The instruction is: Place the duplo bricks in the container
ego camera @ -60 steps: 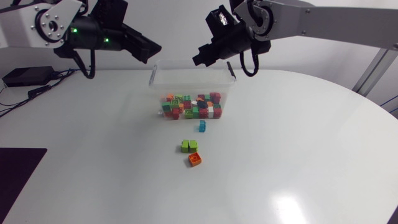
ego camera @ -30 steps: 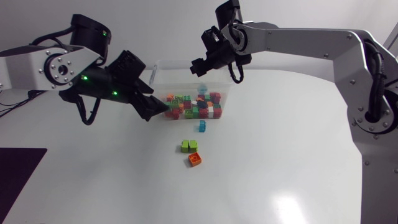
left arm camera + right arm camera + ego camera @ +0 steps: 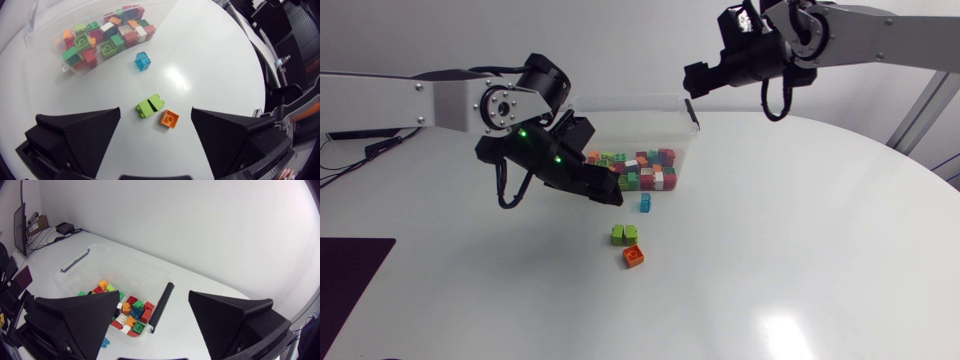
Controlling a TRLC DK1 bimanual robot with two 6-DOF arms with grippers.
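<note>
Container (image 3: 640, 125) holds bricks (image 3: 632, 172); two green bricks (image 3: 624, 235), orange brick (image 3: 634, 257), blue brick (image 3: 645, 203) outside. Left fingers (image 3: 80, 137), right fingers (image 3: 75, 322) wide.

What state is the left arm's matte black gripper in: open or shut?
Open: the left gripper has its wedge fingers wide apart, holding nothing; the lime-green bricks and orange brick lie untouched ahead.

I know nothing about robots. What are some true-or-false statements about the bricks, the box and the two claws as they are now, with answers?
1. Four bricks lie on the table outside the container: blue brick, two green bricks, orange brick. True.
2. The left gripper holds a green brick. False: it is open and empty, and both green bricks lie on the table.
3. The container is empty. False: it holds a heap of bricks.
4. The blue brick is the loose one nearest the container. True.
5. The right gripper holds nothing. True.
</note>
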